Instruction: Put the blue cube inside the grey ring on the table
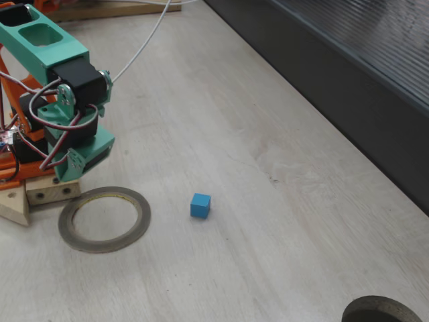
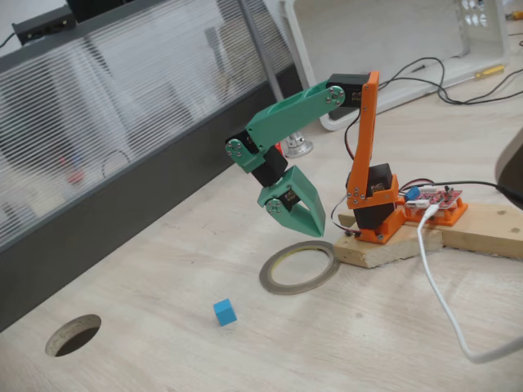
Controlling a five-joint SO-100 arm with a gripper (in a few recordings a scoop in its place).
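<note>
Progress: nothing of the job looks done yet; the blue cube (image 1: 200, 205) sits on the bare table (image 1: 221, 114), outside the grey ring (image 1: 104, 219), and is not held.
Left to do: by my reading, the whole pick and place: reach the cube, grip it, carry it over the ring's hole and let go.
Cube: in both fixed views it lies near the ring but clearly apart from it; in a fixed view (image 2: 224, 311) it sits to the near left of the ring (image 2: 299, 266).
Ring: flat on the table just in front of the arm's wooden base (image 2: 384, 247).
Gripper: the gripper (image 2: 309, 229) hangs pointing down above the ring's far edge, fingers drawn together at the tips, empty, touching nothing.
Hole in the table: partly seen at the near right edge (image 1: 383, 310).
</note>
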